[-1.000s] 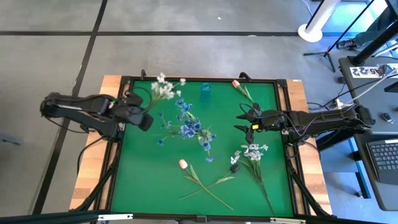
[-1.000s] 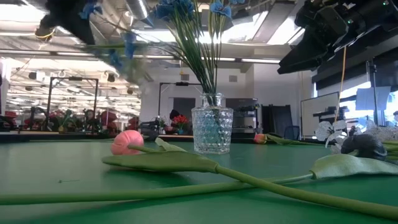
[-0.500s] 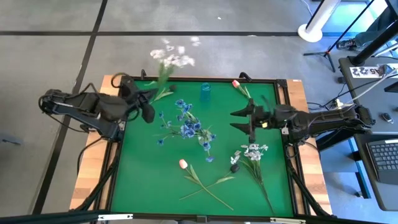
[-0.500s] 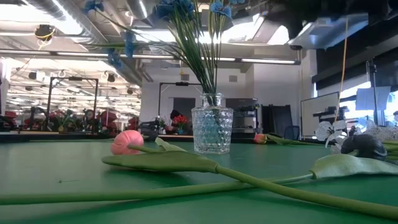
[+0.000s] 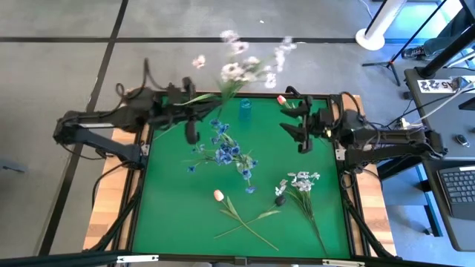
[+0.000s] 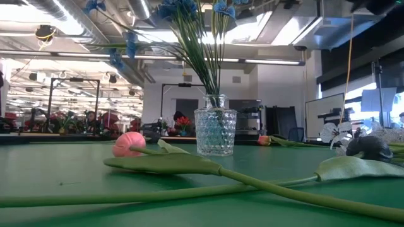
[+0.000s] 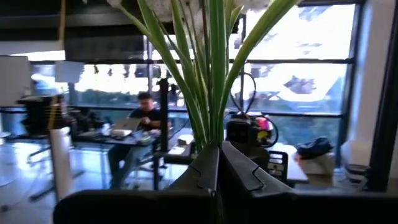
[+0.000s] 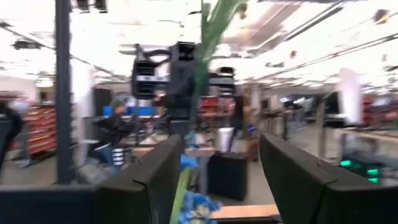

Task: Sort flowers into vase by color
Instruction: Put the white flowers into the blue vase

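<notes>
My left gripper is raised over the table's far left part, shut on the white-blossom spray. Its blossoms reach out above the far edge. The glass vase stands around the middle of the mat, with the blue flowers stemmed into it. My right gripper is open, raised right of the vase and touching nothing. On the green mat lie a pink tulip, a white spray with a dark bud, and another pink tulip. My left gripper pinches the white spray's bundle of green stems low down, between its two shut fingers. The fingers lie across the stems. The spray is lifted clear of the table and slants up toward the far right, with leaves fanning out above the fingers.
The green mat has a dark raised frame on a wooden table. The tulip's long stem and leaves sprawl across the near middle. A white stand base and a laptop lie off the table to the right.
My left gripper, staying shut, has lifted the white spray from over the far left corner and carried it up and rightward toward the vase. The spray has swung to slant up over the far edge. My right gripper has risen and shifted slightly toward the far edge.
</notes>
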Robot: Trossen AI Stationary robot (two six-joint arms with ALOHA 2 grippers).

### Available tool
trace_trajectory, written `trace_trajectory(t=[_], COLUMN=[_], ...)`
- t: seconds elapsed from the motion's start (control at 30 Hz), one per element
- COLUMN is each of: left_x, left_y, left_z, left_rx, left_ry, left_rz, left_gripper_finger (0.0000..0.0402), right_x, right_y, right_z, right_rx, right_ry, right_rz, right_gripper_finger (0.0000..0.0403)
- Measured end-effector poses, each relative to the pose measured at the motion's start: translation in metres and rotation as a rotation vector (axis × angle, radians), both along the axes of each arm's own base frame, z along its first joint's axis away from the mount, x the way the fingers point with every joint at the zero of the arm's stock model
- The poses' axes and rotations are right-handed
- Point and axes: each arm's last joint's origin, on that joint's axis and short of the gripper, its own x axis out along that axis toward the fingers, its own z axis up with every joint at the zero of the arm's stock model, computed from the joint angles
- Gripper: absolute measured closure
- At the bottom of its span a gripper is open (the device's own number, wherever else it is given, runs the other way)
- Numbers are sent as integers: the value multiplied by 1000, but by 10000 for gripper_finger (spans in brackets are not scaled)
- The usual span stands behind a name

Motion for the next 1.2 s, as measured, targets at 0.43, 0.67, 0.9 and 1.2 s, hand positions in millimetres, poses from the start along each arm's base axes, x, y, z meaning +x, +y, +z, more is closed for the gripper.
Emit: trace_trajectory(t=[0.43,0.67,0.9,1.2], left_x=[45,44,53,55], left_y=[68,76,78,88], left_z=[-23,-23,-33,-37], left_rx=[-10,10,19,14], left_ry=[-107,-115,-75,-57], left_rz=[-178,-220,-232,-185], left_gripper_finger=[401,401,401,401], right_x=[70,97,122,126], right_y=[-58,-87,-97,-102], right_z=[44,51,52,44], right_rx=[-24,-1,0,53], right_ry=[151,159,155,221], right_rz=[103,105,201,265], right_gripper_finger=[186,186,186,225])
